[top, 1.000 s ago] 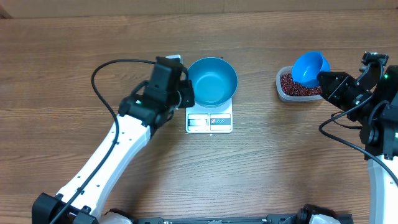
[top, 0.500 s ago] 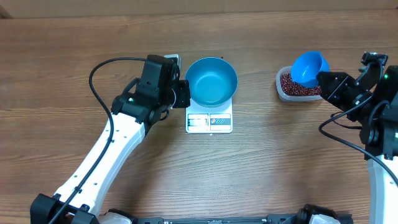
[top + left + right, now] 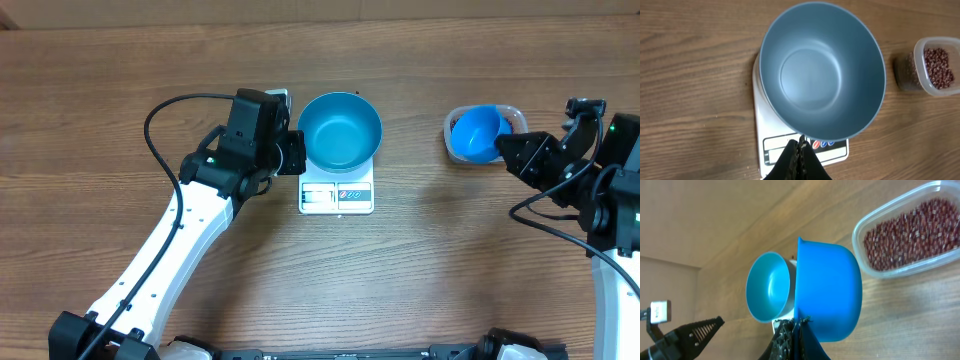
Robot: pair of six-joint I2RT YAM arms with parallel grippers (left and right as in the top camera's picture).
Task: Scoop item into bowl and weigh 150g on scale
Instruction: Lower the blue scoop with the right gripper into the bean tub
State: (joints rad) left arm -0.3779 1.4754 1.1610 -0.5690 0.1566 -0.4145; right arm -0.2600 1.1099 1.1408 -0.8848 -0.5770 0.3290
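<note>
- The left claw (image 3: 801,146) is seen pressed together with nothing between its fingers, just beside the left rim of the bowl (image 3: 341,130); whether it touches the rim cannot be told.
- The right claw (image 3: 799,324) is clamped on the near edge of a small blue scoop (image 3: 827,297).
- The white scale (image 3: 336,196) is set on the wooden bench (image 3: 420,270), its display edge turned towards the robot.
- The bowl is carried upright on the scale and overhangs the platform.
- Farther right, well apart from the scale, the beans (image 3: 910,230) are heaped in a clear tub (image 3: 905,75).
- From overhead, most of the tub is covered by the scoop held over it.
</note>
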